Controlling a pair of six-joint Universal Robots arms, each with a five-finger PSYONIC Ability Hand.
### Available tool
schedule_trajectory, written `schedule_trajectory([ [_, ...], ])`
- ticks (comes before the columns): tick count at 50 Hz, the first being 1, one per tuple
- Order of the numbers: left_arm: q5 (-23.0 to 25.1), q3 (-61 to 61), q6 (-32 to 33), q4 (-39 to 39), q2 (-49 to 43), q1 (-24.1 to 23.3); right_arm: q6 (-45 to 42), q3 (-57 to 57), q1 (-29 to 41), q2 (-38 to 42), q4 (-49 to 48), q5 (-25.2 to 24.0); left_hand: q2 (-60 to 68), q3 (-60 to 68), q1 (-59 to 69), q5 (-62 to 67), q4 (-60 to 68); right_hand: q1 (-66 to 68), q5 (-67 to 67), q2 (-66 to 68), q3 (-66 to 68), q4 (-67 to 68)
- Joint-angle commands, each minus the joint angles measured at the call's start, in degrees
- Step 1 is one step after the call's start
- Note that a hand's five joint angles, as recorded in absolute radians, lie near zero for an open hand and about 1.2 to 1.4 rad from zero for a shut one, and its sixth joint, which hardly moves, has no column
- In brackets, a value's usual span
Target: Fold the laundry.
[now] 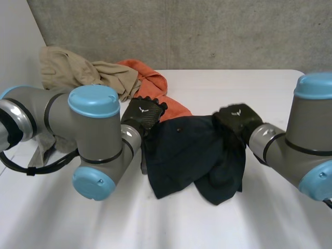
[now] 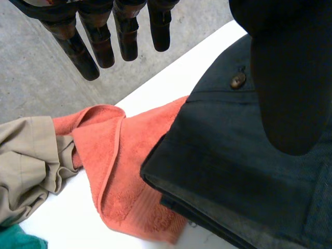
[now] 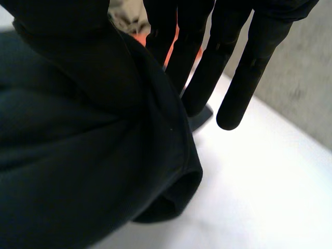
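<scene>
A dark navy buttoned garment [image 1: 192,155] slumps on the white table [image 1: 249,88] between both hands. One edge overlaps the orange terry towel [image 2: 124,155] just beyond the left hand [image 1: 144,111]. That hand's fingers [image 2: 78,46] are straight and hold nothing. Cloth bunches against the right hand [image 1: 236,118], which grips it. Any pull risks dragging the towel or spilling the bunch.

Straight fingers [image 2: 122,36] on both left hand [image 1: 145,113] and right hand [image 1: 236,118].

dark woven garment [image 2: 223,171], orange terry towel [image 2: 119,155], smooth white table [image 1: 249,88]
</scene>
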Motion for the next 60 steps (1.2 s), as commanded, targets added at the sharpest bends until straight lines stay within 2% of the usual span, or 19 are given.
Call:
schedule_trajectory([
  [1, 4.24, 5.31, -0.51, -1.63, -2.89, 1.49, 2.61, -0.56, 4.74, -11.83, -0.18, -2.27, -4.52, -2.16, -1.91, -2.72, -1.78, 20.26, 13.29, 13.13, 12.11, 11.65],
  [8, 4.86, 12.34, -0.86, -8.74, -9.66, -0.09, 2.96, -0.82, 7.73, -13.24, 0.7, -3.85, -4.52, -2.16, -1.91, -2.72, -1.78, 20.26, 13.29, 13.13, 12.11, 11.65],
  [9, 4.59, 13.22, -0.95, -9.36, -10.36, -0.35, 2.79, -0.65, 8.08, -13.42, 0.79, -3.85, 0.35, 2.71, 2.96, 2.14, 3.09, 20.26, 13.29, 13.13, 12.11, 11.65],
  [11, 3.37, 15.07, -1.04, -10.95, -12.03, -0.71, 1.91, 0.05, 8.7, -13.77, 0.53, -3.85, 27.04, 29.4, 29.65, 28.84, 29.78, 20.26, 13.29, 13.13, 12.11, 11.65],
  [12, 2.06, 15.86, -1.12, -11.56, -12.39, -0.88, 1.04, 0.49, 8.7, -13.86, 0.35, -3.59, 55.46, 57.81, 58.06, 57.25, 58.2, 20.26, 13.29, 13.13, 12.11, 11.65],
  [13, 1.17, 16.13, -1.12, -11.74, -12.39, -0.8, 0.51, 0.76, 8.61, -13.77, 0.26, -3.5, 65.38, 67.74, 67.99, 67.18, 68.12, 20.26, 13.29, 13.13, 12.11, 11.65],
  [15, -2.15, 16.31, -1.21, -11.57, -11.17, -0.27, -0.55, 0.94, 8.17, -13.51, 0.09, -3.32, 65.48, 67.84, 68.09, 67.28, 68.22, 20.26, 13.29, 13.13, 12.11, 11.65],
  [16, -3.57, 16.22, -1.3, -11.48, -10.38, -0.01, -1.68, 1.02, 7.39, -13.16, 0.35, -3.06, 65.48, 67.84, 68.09, 67.28, 68.22, -8.74, -15.71, -15.87, -16.89, -17.34],
  [18, -5.85, 15.87, -1.13, -10.87, -8.18, 0.69, -2.83, 0.94, 6.59, -12.54, 0.7, -2.54, 65.48, 67.84, 68.09, 67.28, 68.22, -42.01, -48.98, -49.14, -50.16, -50.61],
  [19, -7.35, 15.87, -1.04, -9.82, -6.0, 1.39, -3.97, 0.85, 5.89, -11.76, 1.14, -1.92, 65.48, 67.84, 68.09, 67.28, 68.22, -49.74, -56.71, -56.87, -57.89, -58.35],
  [26, -3.76, 16.75, 2.38, 3.53, 5.35, 2.72, -5.57, 0.58, 2.38, -12.53, 3.86, 0.98, 65.48, 67.84, 68.09, 67.28, 68.22, -49.74, -56.71, -56.87, -57.89, -58.35],
  [31, -0.87, 19.99, 4.67, 14.95, 11.5, 2.02, -0.75, 0.94, -1.74, -15.34, 3.69, 3.18, 65.48, 67.84, 68.09, 67.28, 68.22, -49.74, -56.71, -56.87, -57.89, -58.35],
  [35, 2.12, 22.89, 3.71, 19.19, 12.57, 0.17, 2.87, 1.46, -5.27, -17.37, 3.69, 3.44, 65.48, 67.84, 68.09, 67.28, 68.22, -49.74, -56.71, -56.87, -57.89, -58.35],
  [39, 6.87, 23.69, -0.15, 19.73, 11.78, -1.76, 5.33, 2.52, -8.34, -19.04, 3.6, 3.27, 65.48, 67.84, 68.09, 67.28, 68.22, -49.74, -56.71, -56.87, -57.89, -58.35],
  [48, 18.56, 15.35, -14.91, 19.9, 4.49, -7.47, 6.65, 4.8, -16.69, -20.19, 2.28, 3.09, 65.34, 67.69, 67.94, 67.13, 68.07, -49.74, -56.71, -56.87, -57.89, -58.35],
  [50, 20.58, 13.85, -16.76, 19.46, 2.39, -8.88, 6.57, 4.98, -17.66, -20.01, 1.84, 3.01, 50.28, 52.64, 52.89, 52.08, 53.02, -49.74, -56.71, -56.87, -57.89, -58.35],
  [51, 22.33, 12.28, -18.25, 19.29, 0.11, -10.45, 6.48, 5.15, -18.71, -19.57, 1.49, 3.0, 29.21, 31.57, 31.82, 31.01, 31.95, -49.74, -56.71, -56.87, -57.89, -58.35],
  [55, 23.58, 10.33, -17.74, 18.23, -4.39, -12.83, 5.6, 5.77, -20.65, -17.99, 1.05, 2.65, -4.52, -2.16, -1.91, -2.72, -1.78, -49.74, -56.71, -56.87, -57.89, -58.35],
  [60, 19.46, 9.37, -13.08, 17.79, -2.55, -12.66, 2.97, 6.56, -21.62, -16.32, 1.67, 0.64, -4.52, -2.16, -1.91, -2.72, -1.78, -49.74, -56.71, -56.87, -57.89, -58.35],
])
